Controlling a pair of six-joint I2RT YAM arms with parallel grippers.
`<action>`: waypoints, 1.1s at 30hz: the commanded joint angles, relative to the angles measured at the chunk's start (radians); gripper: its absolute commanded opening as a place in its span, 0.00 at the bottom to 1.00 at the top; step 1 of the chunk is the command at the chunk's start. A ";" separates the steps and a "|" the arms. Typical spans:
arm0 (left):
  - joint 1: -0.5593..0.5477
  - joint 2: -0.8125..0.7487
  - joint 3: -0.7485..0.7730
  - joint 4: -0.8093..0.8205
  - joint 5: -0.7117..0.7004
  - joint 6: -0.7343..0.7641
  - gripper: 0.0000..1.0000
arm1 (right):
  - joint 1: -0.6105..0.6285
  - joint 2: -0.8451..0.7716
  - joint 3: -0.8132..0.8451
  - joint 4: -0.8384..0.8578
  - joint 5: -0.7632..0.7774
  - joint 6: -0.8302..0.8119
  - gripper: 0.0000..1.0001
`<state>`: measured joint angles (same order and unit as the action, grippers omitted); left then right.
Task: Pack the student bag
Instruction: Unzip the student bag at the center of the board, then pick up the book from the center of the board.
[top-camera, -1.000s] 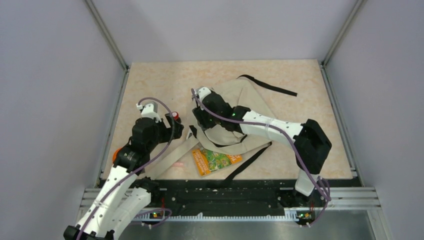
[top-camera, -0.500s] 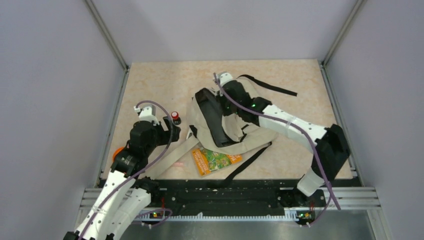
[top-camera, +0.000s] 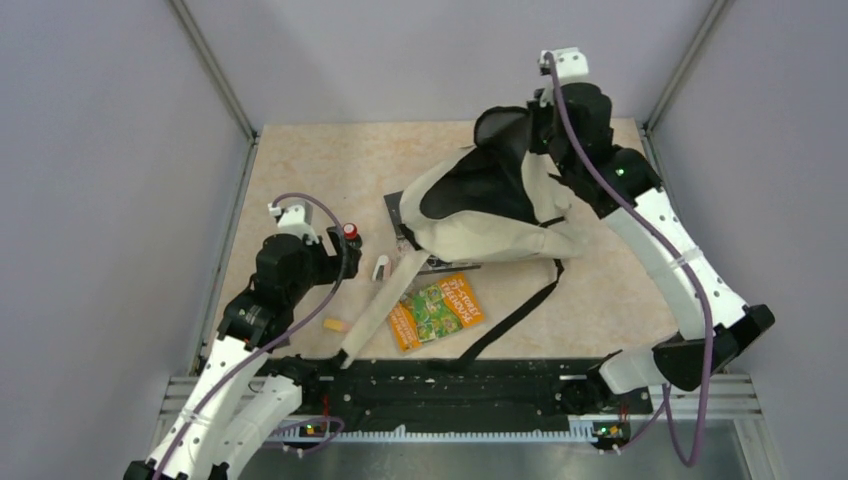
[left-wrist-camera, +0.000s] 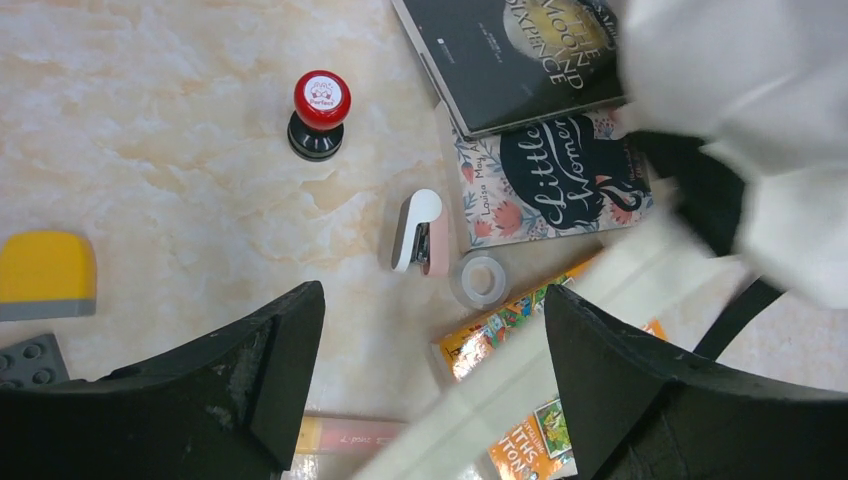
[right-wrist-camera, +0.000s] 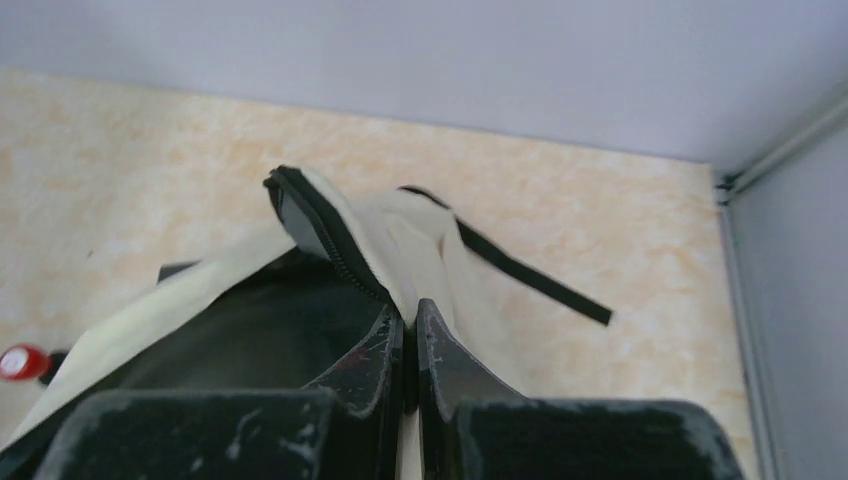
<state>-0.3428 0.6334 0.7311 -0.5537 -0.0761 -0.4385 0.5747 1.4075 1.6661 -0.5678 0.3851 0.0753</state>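
Visibly slack, the cream-beige student bag (top-camera: 490, 238) gapes, black inside.

Grey walls (top-camera: 110, 150) enclose a marbled beige table (top-camera: 320, 165).

Top external: fixed high behind the arm bases, looking down over the whole surface (top-camera: 320, 165). Left wrist: close above it, facing down. Right wrist: raised, facing the far wall (right-wrist-camera: 400, 50). All share the student bag (top-camera: 480, 235) and red stamp (top-camera: 349, 231).
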 joint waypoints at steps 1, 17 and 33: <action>0.004 0.036 0.043 0.027 0.047 0.031 0.86 | -0.048 -0.042 0.164 0.015 0.138 -0.069 0.00; -0.013 0.117 -0.142 0.376 0.415 0.052 0.77 | -0.110 -0.125 -0.025 0.035 0.162 -0.033 0.00; 0.003 0.753 0.146 0.638 0.072 -0.339 0.78 | -0.110 -0.193 -0.196 0.070 0.028 0.061 0.00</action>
<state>-0.3546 1.2739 0.7765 0.0307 0.1314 -0.7044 0.4686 1.2758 1.4643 -0.6125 0.4465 0.1108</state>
